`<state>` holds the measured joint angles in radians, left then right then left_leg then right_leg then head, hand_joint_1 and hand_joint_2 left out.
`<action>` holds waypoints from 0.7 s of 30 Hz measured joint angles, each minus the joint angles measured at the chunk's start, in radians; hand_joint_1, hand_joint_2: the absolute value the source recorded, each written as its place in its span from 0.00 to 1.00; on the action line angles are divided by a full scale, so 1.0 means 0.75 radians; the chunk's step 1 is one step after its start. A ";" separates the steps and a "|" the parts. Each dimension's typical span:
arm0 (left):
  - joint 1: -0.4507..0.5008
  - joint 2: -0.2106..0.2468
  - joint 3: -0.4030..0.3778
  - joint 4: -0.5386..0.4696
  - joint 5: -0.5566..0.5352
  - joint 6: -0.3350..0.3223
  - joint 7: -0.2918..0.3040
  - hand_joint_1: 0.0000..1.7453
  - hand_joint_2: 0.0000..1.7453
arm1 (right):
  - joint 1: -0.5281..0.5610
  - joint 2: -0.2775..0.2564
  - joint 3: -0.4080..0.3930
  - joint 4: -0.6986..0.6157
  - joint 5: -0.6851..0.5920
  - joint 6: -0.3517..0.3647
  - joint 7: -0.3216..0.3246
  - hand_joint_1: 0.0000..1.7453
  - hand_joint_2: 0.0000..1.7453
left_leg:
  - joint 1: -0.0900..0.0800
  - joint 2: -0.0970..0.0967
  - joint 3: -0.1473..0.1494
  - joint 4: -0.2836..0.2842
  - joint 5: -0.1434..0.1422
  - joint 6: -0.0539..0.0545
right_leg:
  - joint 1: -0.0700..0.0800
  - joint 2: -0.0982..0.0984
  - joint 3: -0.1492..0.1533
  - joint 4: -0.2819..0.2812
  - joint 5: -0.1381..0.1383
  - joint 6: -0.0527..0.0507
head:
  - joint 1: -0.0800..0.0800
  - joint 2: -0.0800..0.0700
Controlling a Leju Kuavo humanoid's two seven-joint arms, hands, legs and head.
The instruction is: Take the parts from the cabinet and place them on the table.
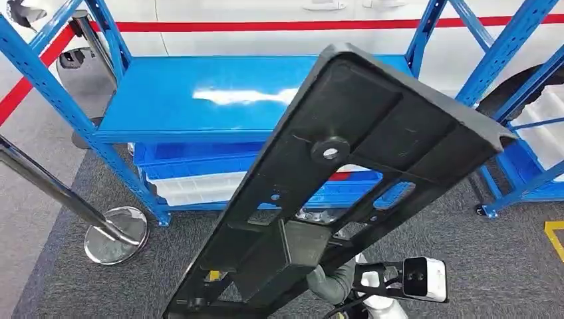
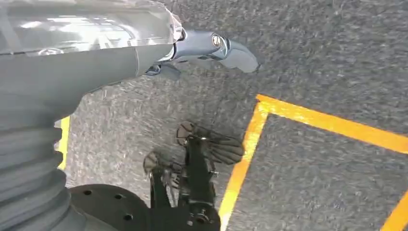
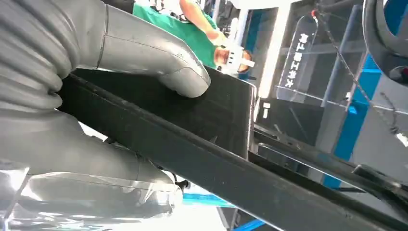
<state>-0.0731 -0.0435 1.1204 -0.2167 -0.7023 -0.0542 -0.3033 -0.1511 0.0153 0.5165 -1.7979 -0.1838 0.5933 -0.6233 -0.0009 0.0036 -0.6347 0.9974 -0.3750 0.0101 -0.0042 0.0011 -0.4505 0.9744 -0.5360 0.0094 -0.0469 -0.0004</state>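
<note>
Head view shows you the long black plastic panel lifted clear of the blue rack, slanting across the frame. Left wrist view: your left hand hangs over grey carpet, fingers loose, gripping nothing. Right wrist view: your right hand clamps the panel's edge, thumb pressed on top. Retrieval looks finished; next, turn toward the table without clipping the uprights.

— What does the part look like?
— A long, flat black plastic panel with ribs, rectangular cut-outs and a round boss with a hole.
— How does it lie?
— Tilted, running from the lower left of the head view to the upper right, in front of the blue metal shelving cabinet.
</note>
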 joint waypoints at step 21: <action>0.014 0.000 -0.001 -0.001 -0.074 0.015 0.077 0.00 1.00 | 0.052 -0.010 -0.053 -0.054 0.000 -0.126 0.000 1.00 1.00 | 0.007 0.008 0.201 -0.047 -0.139 0.022 | 0.012 -0.007 -0.292 0.088 0.157 -0.004 | 0.000 0.000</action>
<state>-0.0627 -0.0435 1.1196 -0.2171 -0.7580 -0.0427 -0.2457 -0.1123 0.0076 0.4768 -1.8387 -0.1838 0.4986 -0.6233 0.0046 0.0095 -0.4838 0.9622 -0.4792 0.0265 0.0044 -0.0044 -0.6694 1.0408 -0.4183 0.0065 -0.0469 -0.0004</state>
